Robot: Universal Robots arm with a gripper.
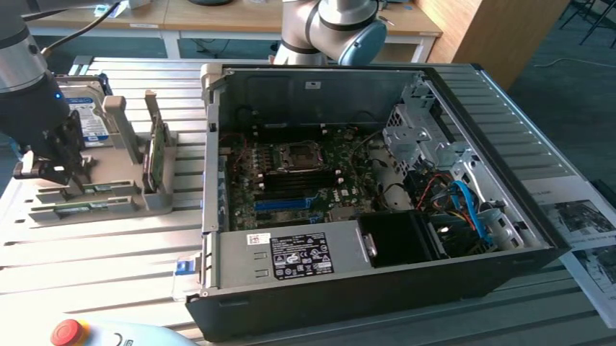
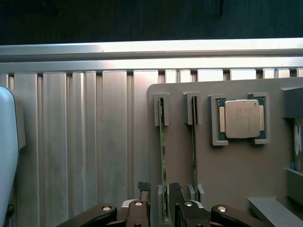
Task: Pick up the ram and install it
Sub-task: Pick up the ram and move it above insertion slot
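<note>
The ram (image 2: 162, 156) is a thin green stick standing on edge in a slot of the grey holder (image 2: 227, 179). My gripper (image 2: 160, 198) is open at one end of it, with one black finger (image 2: 142, 189) on each side of the stick and small gaps between. A second, similar green stick (image 2: 193, 142) stands in the neighbouring slot. In the exterior view my gripper (image 1: 56, 171) hangs low over the grey holder (image 1: 144, 202) at the exterior view's left, beside the open computer case (image 1: 385, 274).
A CPU (image 2: 242, 119) lies in a pocket of the holder. A hard drive (image 1: 91, 124) with a blue-white label stands in the back part of the holder. The case's motherboard (image 1: 293, 180) lies exposed. A second arm's base (image 1: 332, 29) stands behind the case. A red stop button (image 1: 68, 330) sits at the front.
</note>
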